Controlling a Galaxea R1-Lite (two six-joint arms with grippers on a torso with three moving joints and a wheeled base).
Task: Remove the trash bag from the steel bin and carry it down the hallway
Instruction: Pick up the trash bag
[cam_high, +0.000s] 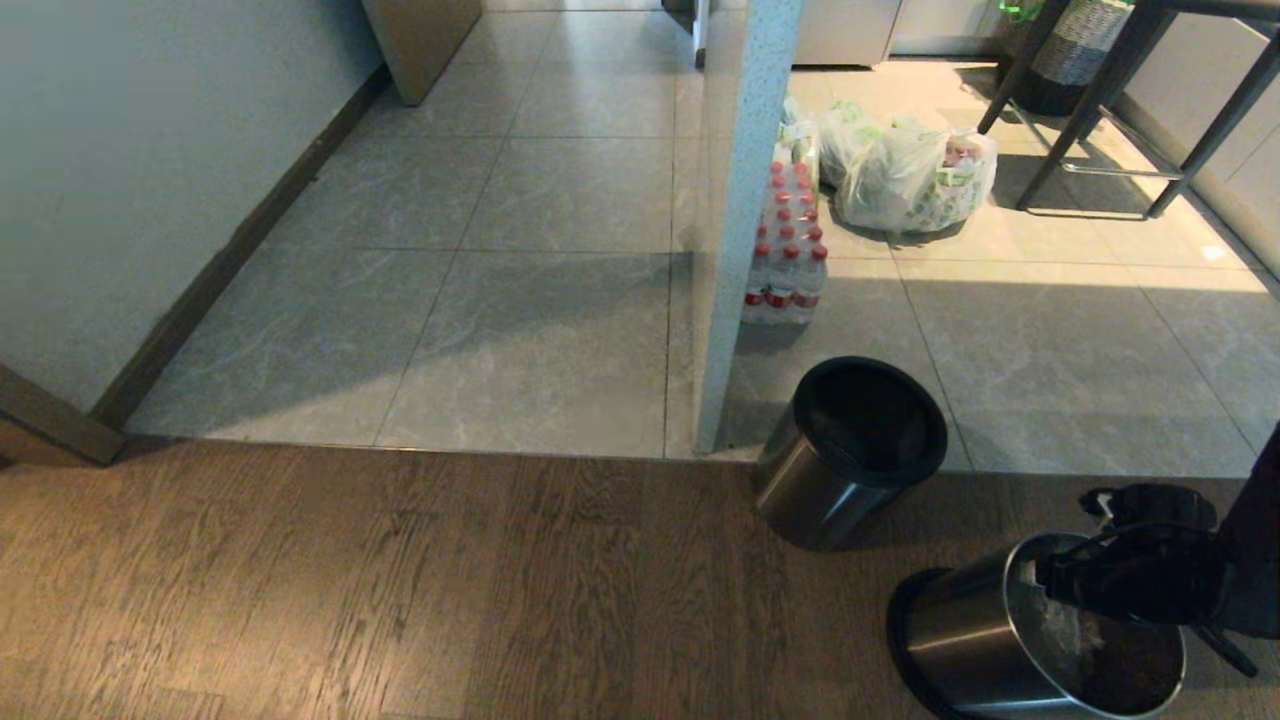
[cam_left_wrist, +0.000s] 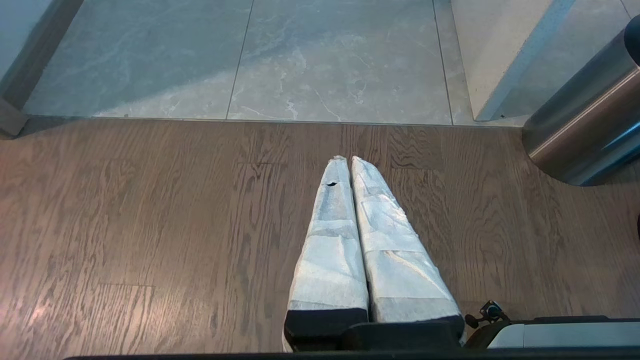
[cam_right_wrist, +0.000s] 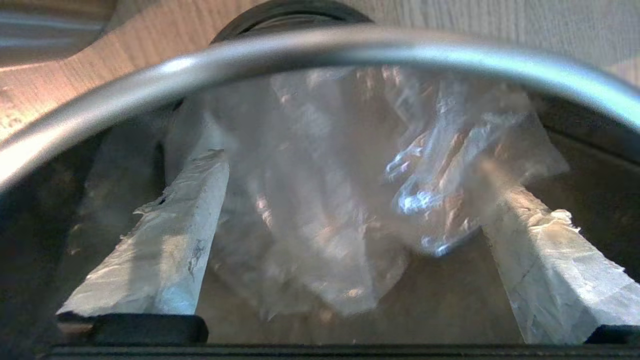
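Inside the steel bin (cam_high: 1000, 640), right gripper (cam_right_wrist: 345, 235) spread wide around the crumpled trash bag (cam_right_wrist: 340, 200), positioned to pinch it; nothing gripped yet. Left gripper (cam_left_wrist: 348, 165) closed, parked over wood floor (cam_left_wrist: 150, 225).

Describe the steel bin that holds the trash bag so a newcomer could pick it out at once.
Start where the wooden floor meets the grey tiles, by the white pillar. Two round steel bins stand on the wood there; the steel bin you want is the nearer one, at the robot's right. Unlike its black-lined neighbour, it has a shiny inside, a crinkled clear trash bag and the open right gripper reaching in.
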